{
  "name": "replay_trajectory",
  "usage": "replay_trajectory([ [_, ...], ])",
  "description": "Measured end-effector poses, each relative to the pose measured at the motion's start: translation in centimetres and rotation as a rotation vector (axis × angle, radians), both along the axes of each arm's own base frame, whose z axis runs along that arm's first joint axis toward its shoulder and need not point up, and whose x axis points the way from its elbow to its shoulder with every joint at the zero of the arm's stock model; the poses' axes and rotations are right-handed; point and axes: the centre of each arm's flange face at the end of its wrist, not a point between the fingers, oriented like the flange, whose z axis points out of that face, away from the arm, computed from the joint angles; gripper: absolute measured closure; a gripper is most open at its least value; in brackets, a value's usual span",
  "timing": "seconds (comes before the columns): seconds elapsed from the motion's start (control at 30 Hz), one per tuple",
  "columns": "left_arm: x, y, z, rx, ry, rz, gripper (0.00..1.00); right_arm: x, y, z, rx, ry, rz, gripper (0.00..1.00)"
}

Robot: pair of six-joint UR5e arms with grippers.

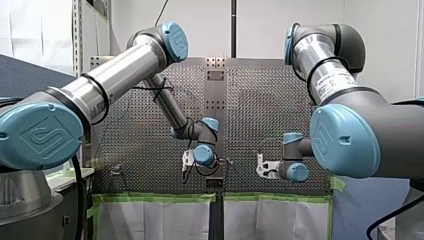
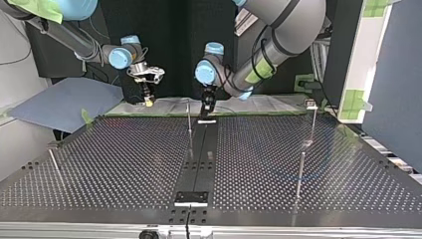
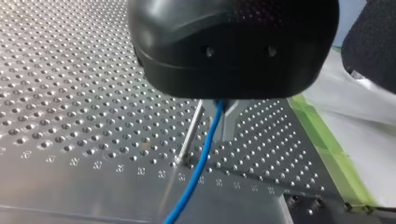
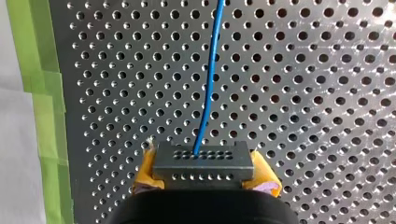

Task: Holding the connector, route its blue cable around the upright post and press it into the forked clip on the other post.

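In the right wrist view my right gripper (image 4: 203, 170) has its yellow pads (image 4: 266, 179) shut on the grey connector (image 4: 203, 158). The blue cable (image 4: 210, 79) leaves the connector and runs straight ahead over the perforated plate. In the left wrist view my left gripper (image 3: 224, 112) is black, and its metal fingers (image 3: 229, 123) are shut on the blue cable (image 3: 198, 168), which hangs down past a thin upright post (image 3: 190, 133) right beside it. In the top view my left gripper (image 2: 205, 112) sits next to that post (image 2: 189, 122), with my right gripper (image 2: 148, 101) further to that view's left.
At the top view's right stand two more posts: one with a small head (image 2: 312, 117) and a plain one (image 2: 299, 174). A short leaning rod (image 2: 54, 164) stands at its left. Green tape (image 4: 44, 116) edges the plate (image 2: 124, 164), and a black strip (image 2: 199, 159) runs down its middle.
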Motion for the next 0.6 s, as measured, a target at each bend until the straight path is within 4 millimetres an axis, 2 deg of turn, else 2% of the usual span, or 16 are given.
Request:
replay_trajectory([
  [0.13,0.4,0.3,-0.2,-0.005,0.001,-0.001,1.00,-0.1,-0.1,0.0,-0.001,-0.006,-0.004,1.00],
  [0.4,1.3,0.5,-2.7,-0.009,0.027,-0.010,1.00,-0.3,-0.5,0.1,-0.012,-0.031,-0.009,1.00],
  [0.6,2.5,0.4,-2.4,-0.027,0.018,-0.008,1.00,-0.4,-0.7,0.1,-0.019,-0.045,-0.013,1.00],
])
